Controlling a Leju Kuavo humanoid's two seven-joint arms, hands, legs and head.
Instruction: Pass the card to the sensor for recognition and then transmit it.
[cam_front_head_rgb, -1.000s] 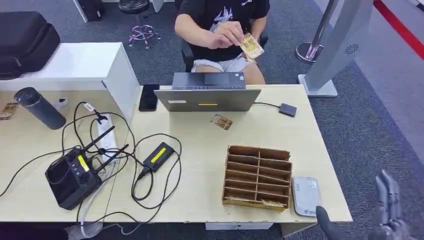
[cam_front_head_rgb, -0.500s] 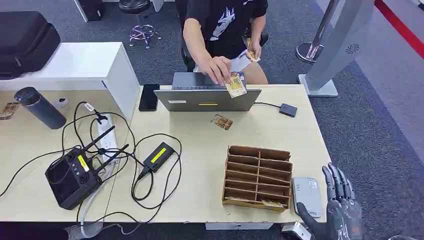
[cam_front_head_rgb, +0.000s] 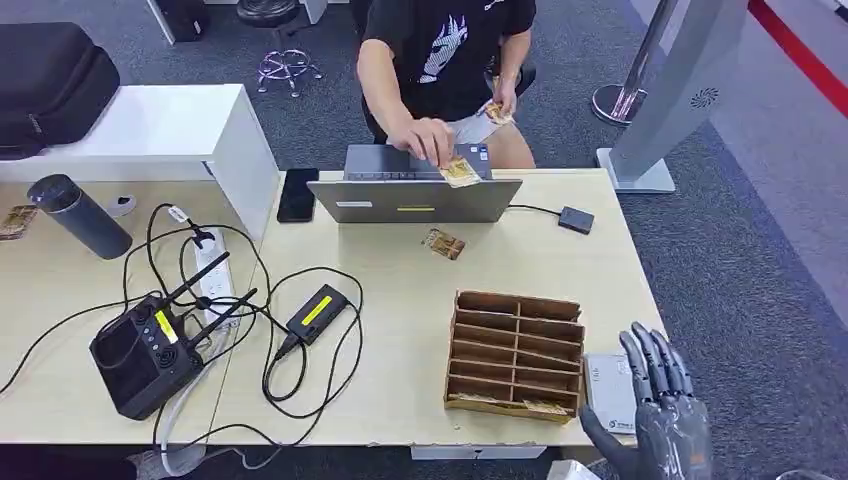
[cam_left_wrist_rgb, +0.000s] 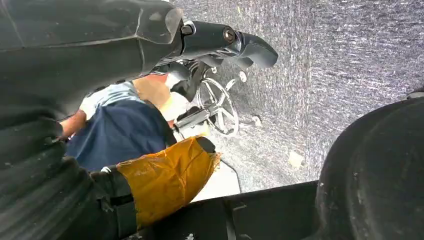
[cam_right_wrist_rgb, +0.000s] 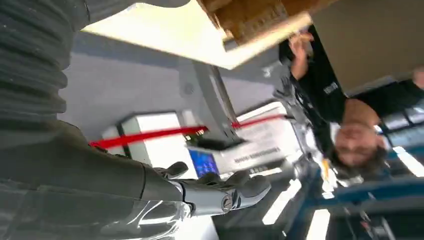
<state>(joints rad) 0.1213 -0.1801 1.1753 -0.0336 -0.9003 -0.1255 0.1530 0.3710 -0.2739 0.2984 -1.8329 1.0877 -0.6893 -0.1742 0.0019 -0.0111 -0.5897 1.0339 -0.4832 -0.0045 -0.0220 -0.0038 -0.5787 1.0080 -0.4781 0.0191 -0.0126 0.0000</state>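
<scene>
My right hand (cam_front_head_rgb: 655, 400) hovers at the table's front right corner, fingers spread and empty, partly over the grey sensor (cam_front_head_rgb: 606, 385). In the right wrist view its fingers (cam_right_wrist_rgb: 225, 192) are stretched out with nothing in them. A cardboard card organizer (cam_front_head_rgb: 515, 353) stands just left of the sensor, with a card (cam_front_head_rgb: 545, 406) in its front slot. Another card (cam_front_head_rgb: 443, 243) lies flat near the laptop (cam_front_head_rgb: 415, 198). The person across the table holds a card (cam_front_head_rgb: 460, 171) over the laptop and a second card (cam_front_head_rgb: 495, 112) in the other hand. My left hand (cam_left_wrist_rgb: 225, 40) hangs low, empty, fingers extended.
A black remote controller (cam_front_head_rgb: 145, 355), power strip (cam_front_head_rgb: 212, 275), tangled cables (cam_front_head_rgb: 300, 350) and a battery pack (cam_front_head_rgb: 318, 312) cover the table's left half. A dark bottle (cam_front_head_rgb: 82, 215), a phone (cam_front_head_rgb: 297, 194) and a small black box (cam_front_head_rgb: 576, 220) lie toward the back.
My right hand has risen and moved left, from beside the table to over the sensor's edge. The person has brought one card down to the laptop.
</scene>
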